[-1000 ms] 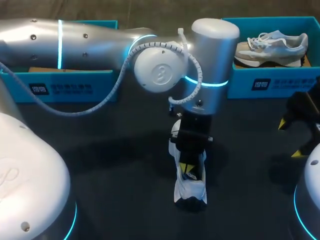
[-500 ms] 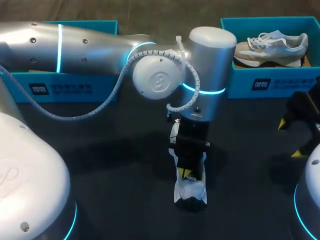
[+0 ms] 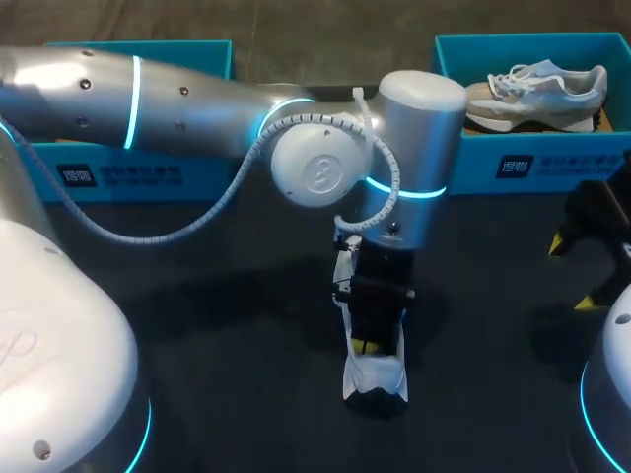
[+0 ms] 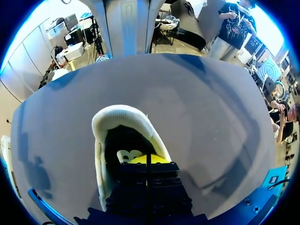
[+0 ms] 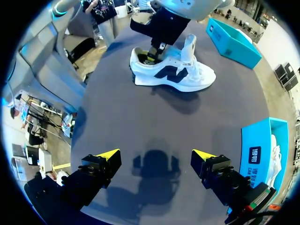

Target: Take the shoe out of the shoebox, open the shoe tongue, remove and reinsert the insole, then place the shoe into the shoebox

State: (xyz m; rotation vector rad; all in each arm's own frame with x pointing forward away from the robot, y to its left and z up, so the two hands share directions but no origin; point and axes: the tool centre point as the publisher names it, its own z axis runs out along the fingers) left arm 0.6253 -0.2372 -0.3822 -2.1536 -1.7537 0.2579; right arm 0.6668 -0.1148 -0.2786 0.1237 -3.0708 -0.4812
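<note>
A grey-and-white sneaker (image 3: 537,94) is seen lying in the teal shoebox (image 3: 473,163) at 1 o'clock; the other shoebox (image 3: 148,177) at 11 is mostly hidden. The white shoe (image 3: 376,376), dark side logo, tongue lifted, is stood on the table (image 3: 197,296) near 5 o'clock. The left gripper (image 4: 146,159) is sunk in its opening, fingers pinched narrow; the right gripper (image 5: 157,154) is spread wide at 4.
</note>
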